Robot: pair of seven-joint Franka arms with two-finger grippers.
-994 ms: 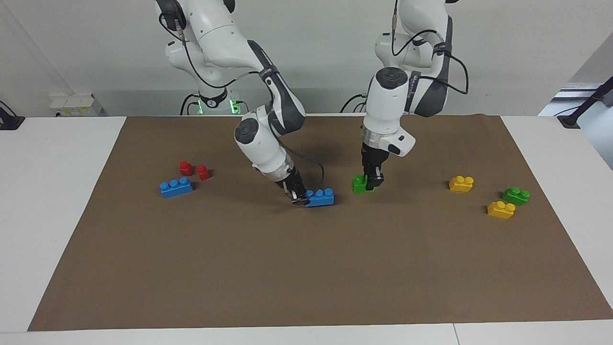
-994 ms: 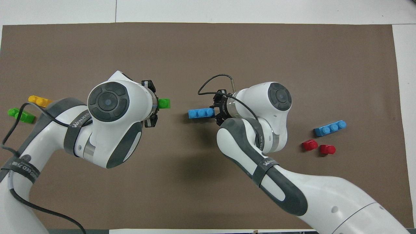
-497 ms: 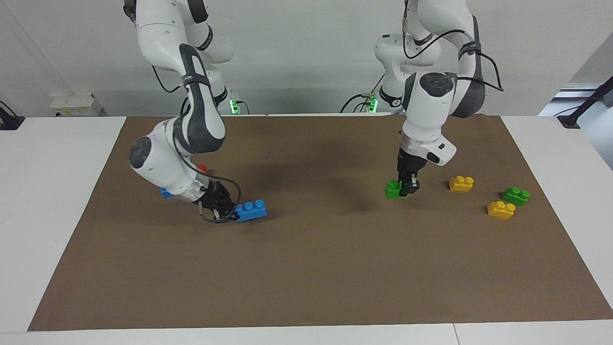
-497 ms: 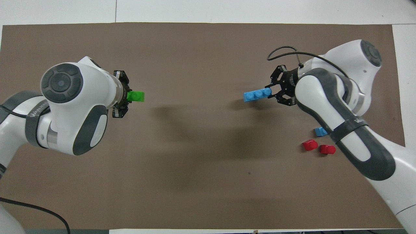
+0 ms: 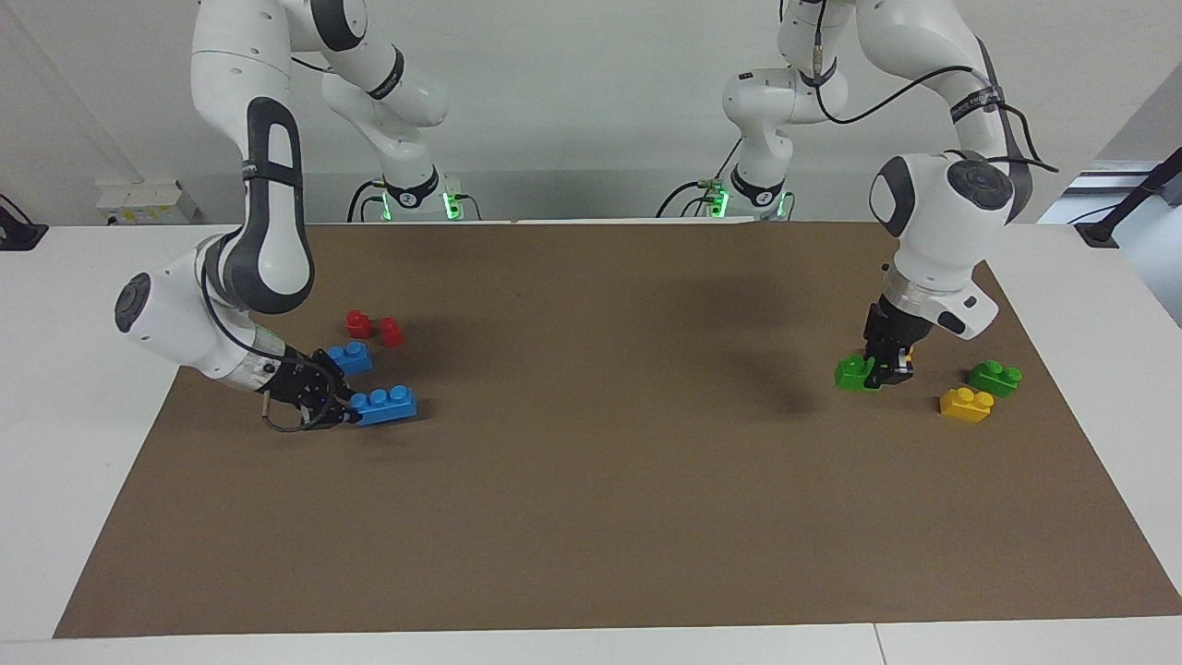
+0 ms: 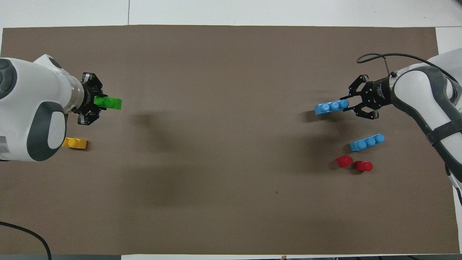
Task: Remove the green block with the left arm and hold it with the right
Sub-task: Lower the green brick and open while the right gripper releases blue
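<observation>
My left gripper (image 5: 888,369) is shut on one end of a bright green two-stud block (image 5: 854,373), well above the mat at the left arm's end of the table. In the overhead view the left gripper (image 6: 96,102) holds the green block (image 6: 109,103) sticking out sideways. My right gripper (image 5: 349,413) is shut on the end of a blue three-stud brick (image 5: 384,404), low over the mat at the right arm's end. The right gripper (image 6: 347,104) and blue brick (image 6: 331,107) also show in the overhead view. Neither brick touches the mat.
A second green block (image 5: 995,377) and a yellow brick (image 5: 966,404) lie beside the left gripper. Another yellow brick (image 6: 74,143) lies nearer the robots. A second blue brick (image 5: 349,357) and two red pieces (image 5: 358,322) (image 5: 391,332) lie by the right gripper. A brown mat (image 5: 591,517) covers the table.
Both arms swung apart from the table's middle. The left gripper carried the green block to its end; the right gripper carried the blue brick to its end.
</observation>
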